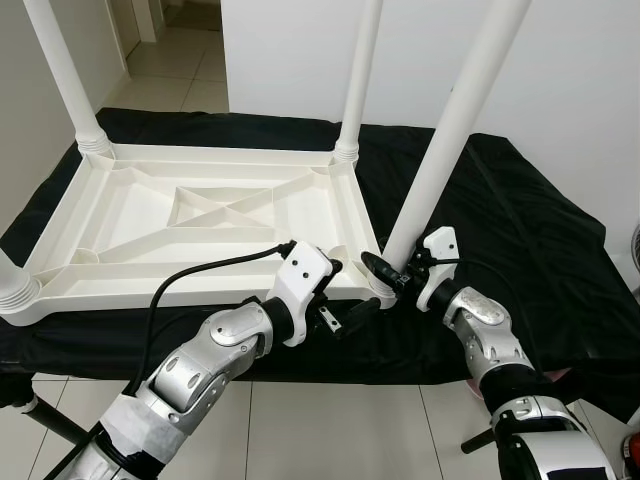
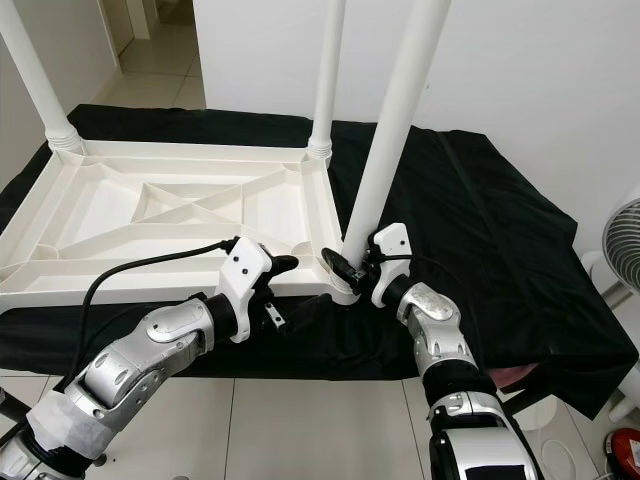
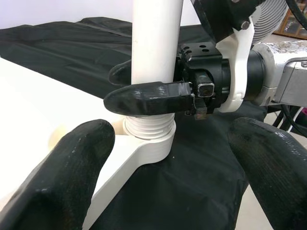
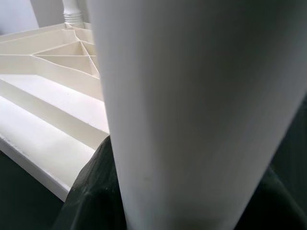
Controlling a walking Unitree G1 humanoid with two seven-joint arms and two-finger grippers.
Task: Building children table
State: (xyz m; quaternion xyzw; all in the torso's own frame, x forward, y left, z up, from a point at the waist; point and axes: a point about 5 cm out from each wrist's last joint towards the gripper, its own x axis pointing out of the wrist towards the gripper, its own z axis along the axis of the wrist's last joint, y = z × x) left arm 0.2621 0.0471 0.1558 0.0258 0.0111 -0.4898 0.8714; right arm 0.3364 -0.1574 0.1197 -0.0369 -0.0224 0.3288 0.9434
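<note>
Tabletop [image 1: 200,215] lies upside down on black cloth [image 1: 520,230], ribbed underside up, legs standing from its corners. Fourth leg [image 1: 455,130], a long white tube, sits in the near corner socket [image 3: 146,132] at about 5 o'clock of the tabletop; long axis runs up toward 1 o'clock, leaning slightly, threaded collar still showing above the socket, so probably not fully seated.

Right gripper [image 1: 388,272] is clamped on this leg just above the collar, one finger [image 3: 148,98] wrapped across the tube front. Left gripper [image 1: 350,312] sits just beside it at 8 o'clock, fingers spread apart, holding nothing, aimed at the same socket. Right arm is nearer, already on the leg; next move likely twists or presses along that axis.
</note>
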